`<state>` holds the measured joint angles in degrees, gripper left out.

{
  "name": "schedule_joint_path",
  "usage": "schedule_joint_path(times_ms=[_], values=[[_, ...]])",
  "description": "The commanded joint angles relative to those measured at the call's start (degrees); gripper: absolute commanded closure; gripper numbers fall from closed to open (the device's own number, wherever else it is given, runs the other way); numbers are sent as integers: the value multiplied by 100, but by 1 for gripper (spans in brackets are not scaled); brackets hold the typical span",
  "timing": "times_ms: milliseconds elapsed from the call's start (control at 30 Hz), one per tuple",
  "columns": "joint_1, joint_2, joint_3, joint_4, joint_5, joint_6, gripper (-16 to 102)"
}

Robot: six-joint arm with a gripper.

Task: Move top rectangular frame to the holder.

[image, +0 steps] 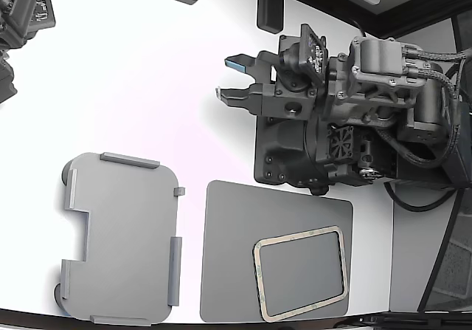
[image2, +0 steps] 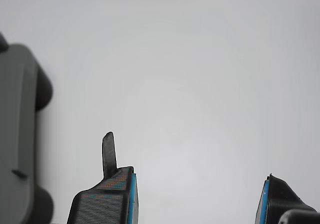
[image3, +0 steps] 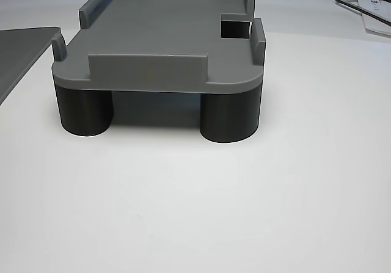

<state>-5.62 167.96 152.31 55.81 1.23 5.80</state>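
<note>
My gripper released above bare white table, apart from both task parts.

My jaws stand spread with nothing between them; the wrist view shows only tabletop between the blue-edged fingertips. The top rectangular frame, tan with greenish mottling, lies flat on the dark grey mat, toward the exterior view's lower right. The holder, a light grey tray with raised edge tabs and a side notch, sits just beside the mat at the exterior view's left, standing on dark cylindrical feet.
</note>
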Motion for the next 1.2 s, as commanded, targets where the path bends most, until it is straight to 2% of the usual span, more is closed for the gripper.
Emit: schedule_joint_path(times_ms=[0,333,467,633,733,833,933,1167], values=[[-62,-809,-1389,-325,-229,-466,-14],[-18,-1213,-1512,-536,-246,-571,-14],[571,-1960,-2435,255,26,-483,-14],[1494,-2479,-3146,1090,396,-9,-14],[2268,-2786,-3604,1696,729,413,-14],[3085,-3208,-4069,2373,844,1072,-14],[3858,-3454,-4157,2628,782,1863,-14],[5669,-4069,-4052,2839,1028,3480,-14]])
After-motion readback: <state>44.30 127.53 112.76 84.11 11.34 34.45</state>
